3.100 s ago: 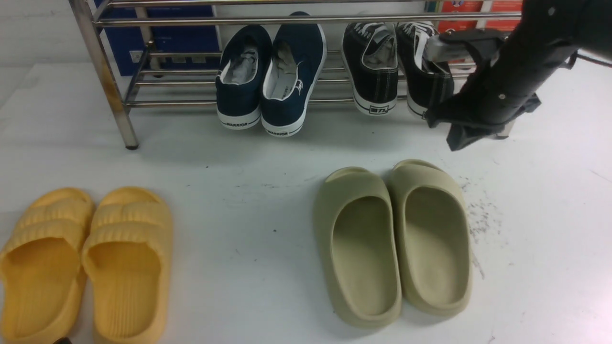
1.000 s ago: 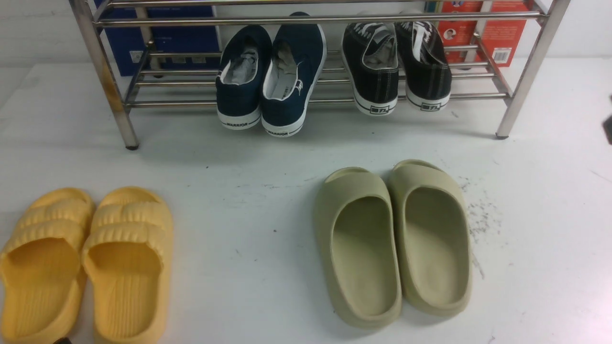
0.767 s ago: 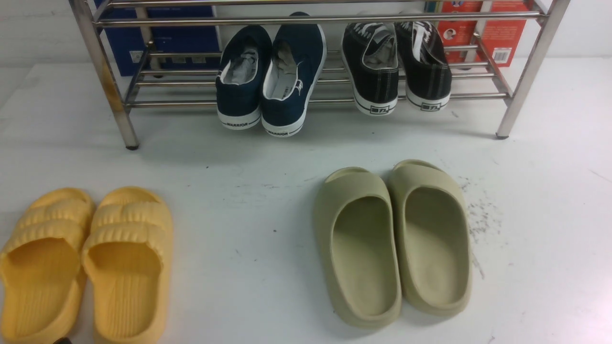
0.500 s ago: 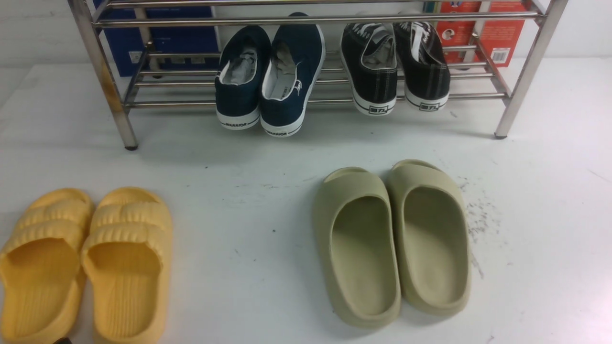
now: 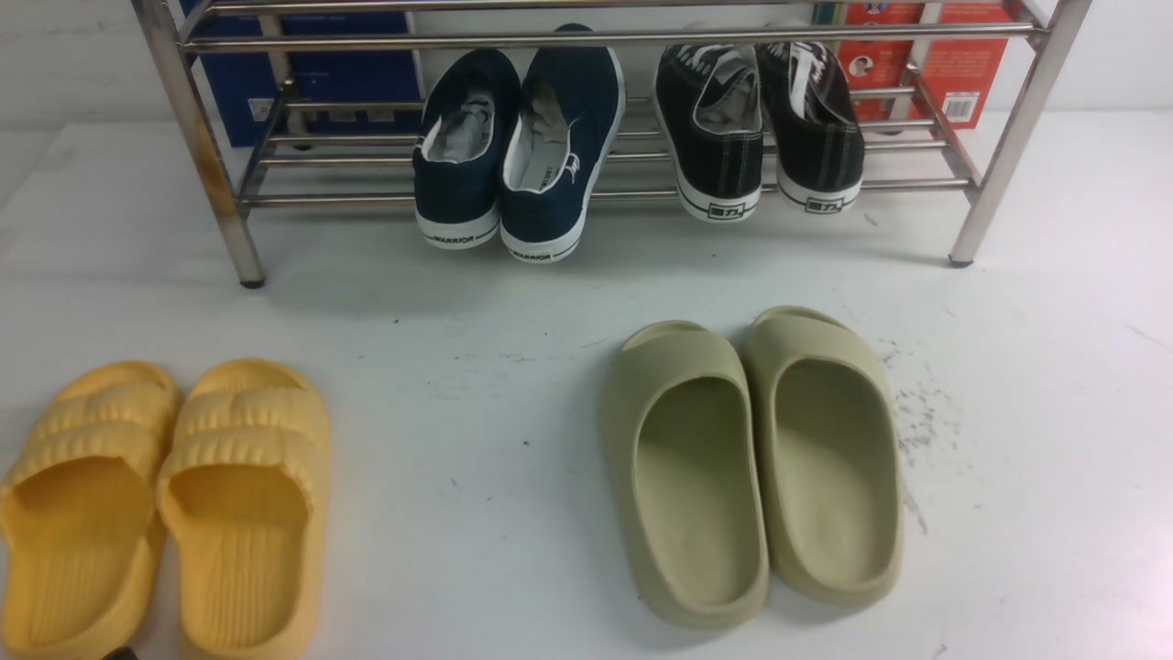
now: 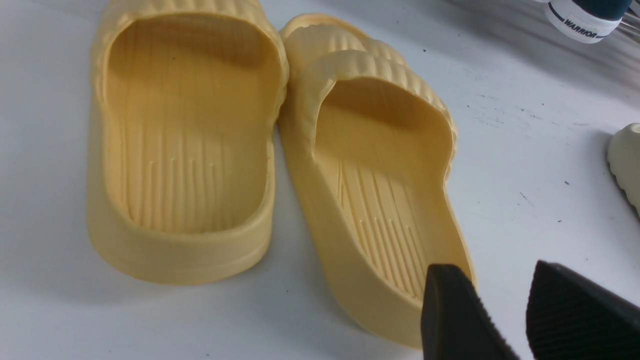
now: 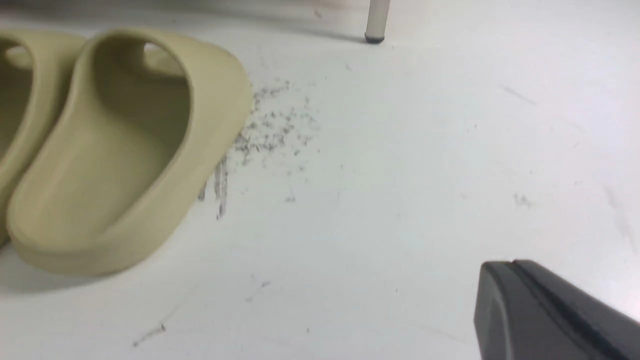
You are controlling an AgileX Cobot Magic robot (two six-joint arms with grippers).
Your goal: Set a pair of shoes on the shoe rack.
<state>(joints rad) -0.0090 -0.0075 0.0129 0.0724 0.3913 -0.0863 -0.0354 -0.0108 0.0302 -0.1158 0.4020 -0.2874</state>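
The pair of shoes, two black low-top sneakers [image 5: 710, 137] [image 5: 820, 128], rests side by side on the lower bars of the steel shoe rack [image 5: 1008, 137], heels toward me. Neither arm shows in the front view. In the left wrist view my left gripper [image 6: 492, 280] is open well above the table with nothing between its fingers, beside the heel of a yellow slide [image 6: 380, 175]. In the right wrist view my right gripper [image 7: 511, 267] is shut and empty, well over bare white table to the right of an olive slide [image 7: 125, 150].
Navy WARRIOR sneakers [image 5: 513, 147] sit on the rack left of the black pair. Olive slides [image 5: 751, 458] lie on the table at centre right, yellow slides [image 5: 165, 495] at front left. A blue box [image 5: 312, 64] and a red box [image 5: 953, 64] stand behind the rack.
My right arm was at the right black sneaker on the rack, has let it go and drawn back out of the front view. Both sneakers stay on the rack.
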